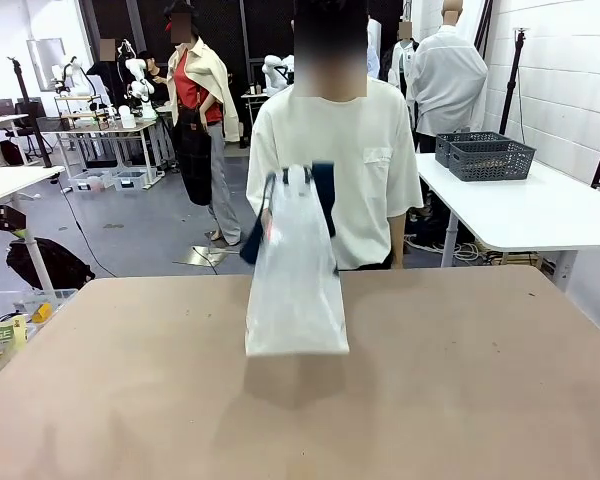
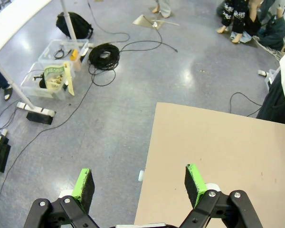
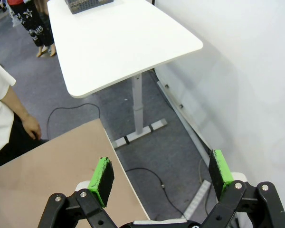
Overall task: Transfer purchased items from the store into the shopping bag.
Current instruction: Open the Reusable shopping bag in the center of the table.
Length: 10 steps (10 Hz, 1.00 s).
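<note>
Table [image 1: 480, 400] of tan board spreads before us, with a person [image 1: 370, 170] in a white shirt standing at its far edge. Before that person we see the shopping bag [image 1: 295, 290], blurred and upright over the far middle, dark handles up; we cannot tell whether its base touches the board. Our left gripper [image 2: 138, 183] and right gripper [image 3: 161, 175] both gape wide and hold nothing, each straddling a table edge.
</note>
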### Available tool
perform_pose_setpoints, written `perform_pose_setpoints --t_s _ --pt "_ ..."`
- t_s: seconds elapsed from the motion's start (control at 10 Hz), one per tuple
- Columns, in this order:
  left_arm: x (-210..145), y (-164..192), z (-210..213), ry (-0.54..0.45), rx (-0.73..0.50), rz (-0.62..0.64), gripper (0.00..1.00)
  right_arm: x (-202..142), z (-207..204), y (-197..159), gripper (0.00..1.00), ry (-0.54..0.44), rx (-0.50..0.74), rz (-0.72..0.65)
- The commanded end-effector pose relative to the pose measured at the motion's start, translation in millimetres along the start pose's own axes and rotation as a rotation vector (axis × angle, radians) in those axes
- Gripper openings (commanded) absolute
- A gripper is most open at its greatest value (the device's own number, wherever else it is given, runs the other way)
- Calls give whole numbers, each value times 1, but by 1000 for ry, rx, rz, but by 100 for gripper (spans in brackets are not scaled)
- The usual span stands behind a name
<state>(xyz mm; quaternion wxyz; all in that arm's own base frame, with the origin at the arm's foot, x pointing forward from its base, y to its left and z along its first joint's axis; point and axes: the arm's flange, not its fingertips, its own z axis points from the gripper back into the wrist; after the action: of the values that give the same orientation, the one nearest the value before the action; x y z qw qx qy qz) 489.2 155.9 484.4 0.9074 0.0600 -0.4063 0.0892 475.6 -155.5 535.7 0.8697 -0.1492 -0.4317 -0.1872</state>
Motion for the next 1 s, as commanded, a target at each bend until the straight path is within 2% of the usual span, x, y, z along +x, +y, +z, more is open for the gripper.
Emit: perform_pose_setpoints --t_s 0.0,0.5,0.6,0.9 --pt "1 4 2 -6 0 -15 100 1 2 -3 100 -7 12 9" --pt "0 0 0 0 0 0 100 1 2 -3 100 -7 12 9" --pt "13 -39 8 -40 -80 -69 100 0 0 0 100 0 0 0" --pt "47 -155 33 -143 -320 -217 100 9 71 52 100 25 238 43"
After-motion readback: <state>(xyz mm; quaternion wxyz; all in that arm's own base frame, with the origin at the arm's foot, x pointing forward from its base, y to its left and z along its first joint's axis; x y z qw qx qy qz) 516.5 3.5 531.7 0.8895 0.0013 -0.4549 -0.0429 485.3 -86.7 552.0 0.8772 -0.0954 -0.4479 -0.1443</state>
